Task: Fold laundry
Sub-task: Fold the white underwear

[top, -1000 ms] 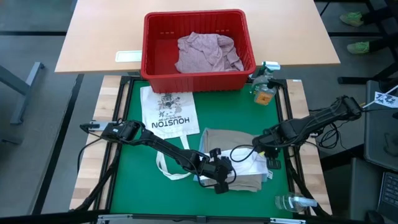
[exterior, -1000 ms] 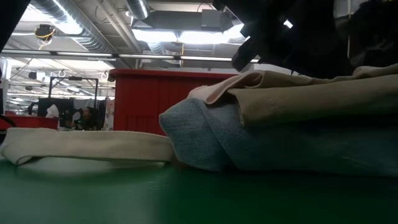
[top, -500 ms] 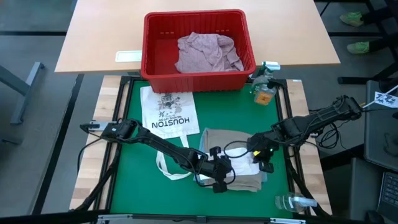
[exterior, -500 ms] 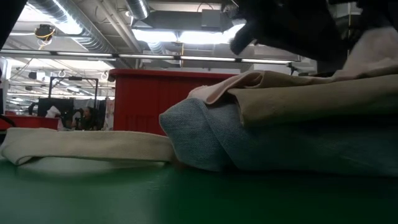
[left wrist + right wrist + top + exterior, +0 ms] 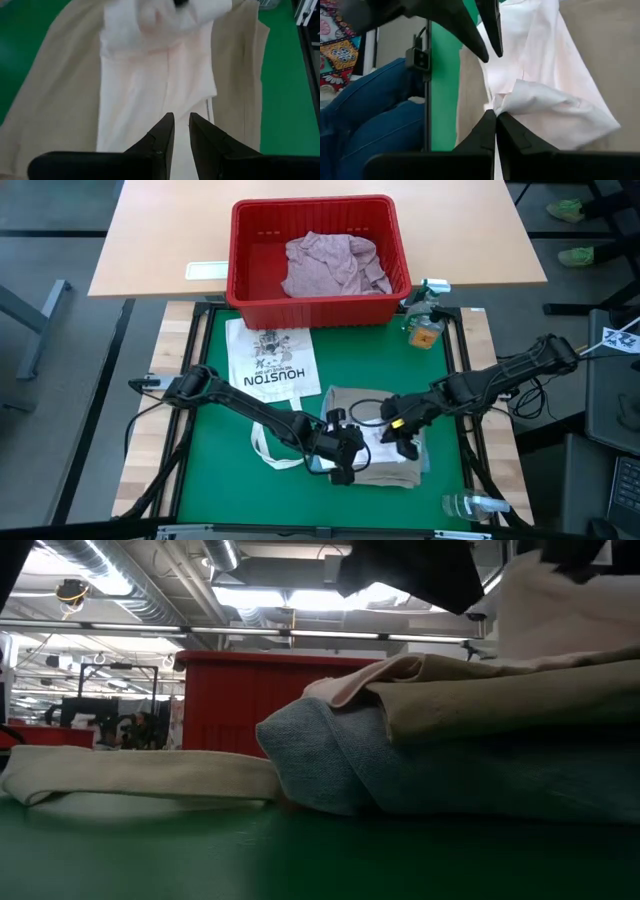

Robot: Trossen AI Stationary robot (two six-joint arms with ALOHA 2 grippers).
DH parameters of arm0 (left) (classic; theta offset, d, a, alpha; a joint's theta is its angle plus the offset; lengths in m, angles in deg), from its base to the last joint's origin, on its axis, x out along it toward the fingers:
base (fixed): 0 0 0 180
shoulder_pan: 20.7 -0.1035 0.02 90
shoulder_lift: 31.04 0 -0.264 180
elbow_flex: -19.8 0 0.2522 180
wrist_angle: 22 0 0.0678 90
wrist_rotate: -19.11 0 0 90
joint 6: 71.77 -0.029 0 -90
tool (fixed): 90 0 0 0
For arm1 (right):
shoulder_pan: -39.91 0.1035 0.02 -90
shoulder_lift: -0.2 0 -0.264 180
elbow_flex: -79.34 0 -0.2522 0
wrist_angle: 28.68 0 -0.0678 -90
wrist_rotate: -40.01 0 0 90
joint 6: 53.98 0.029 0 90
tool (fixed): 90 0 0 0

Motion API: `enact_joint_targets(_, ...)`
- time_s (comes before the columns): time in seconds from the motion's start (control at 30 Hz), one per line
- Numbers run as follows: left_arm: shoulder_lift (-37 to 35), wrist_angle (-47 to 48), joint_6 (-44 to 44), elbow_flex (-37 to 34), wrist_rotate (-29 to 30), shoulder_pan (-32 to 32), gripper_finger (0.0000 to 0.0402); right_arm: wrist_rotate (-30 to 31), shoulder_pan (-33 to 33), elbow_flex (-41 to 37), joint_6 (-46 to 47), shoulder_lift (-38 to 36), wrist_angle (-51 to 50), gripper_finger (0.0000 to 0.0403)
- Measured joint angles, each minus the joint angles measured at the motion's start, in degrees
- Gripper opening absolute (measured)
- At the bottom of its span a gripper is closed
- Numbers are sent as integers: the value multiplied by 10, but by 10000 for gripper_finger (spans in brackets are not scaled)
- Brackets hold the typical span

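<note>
A folded stack lies on the green mat at the near right: a khaki cloth (image 5: 350, 405) on top of light blue jeans (image 5: 400, 770). A thin pale pink-white cloth (image 5: 150, 75) lies on the khaki. My right gripper (image 5: 495, 112) is shut on it and holds part of it raised (image 5: 560, 610). My left gripper (image 5: 181, 116) hangs over the cloth's near-left end, its fingers a narrow gap apart. A pink-mauve shirt (image 5: 330, 265) lies crumpled in the red basket (image 5: 240, 250). My right gripper pinches a bunched fold at the pale cloth's edge (image 5: 507, 102) between its two fingertips, slanting down from the table's right. That part is lifted off the stack, and the cloth sags from it back onto the khaki. I cannot tell whether my left gripper touches the cloth.
A white printed tote bag (image 5: 270, 360) lies on the mat's left half, its straps near the stack. A spray bottle (image 5: 425, 320) stands at the far right corner and another bottle (image 5: 470, 505) lies near right. A person's legs in blue jeans (image 5: 370, 110) show beyond the table edge.
My right gripper has gone toward the table's left and upward, tipping away from straight down, and has drawn the pale cloth's right part up and over toward the left. The cloth's left part has stayed on the khaki. My left gripper has risen and drawn back a little toward the left.
</note>
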Motion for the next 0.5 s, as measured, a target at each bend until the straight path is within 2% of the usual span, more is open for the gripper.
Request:
enact_joint_targets(0.27,-7,42,0,0,5,0,55,18,0,0,14,85,104,4)
enact_joint_targets(0.5,-7,86,4,0,6,0,55,22,0,0,15,136,128,5)
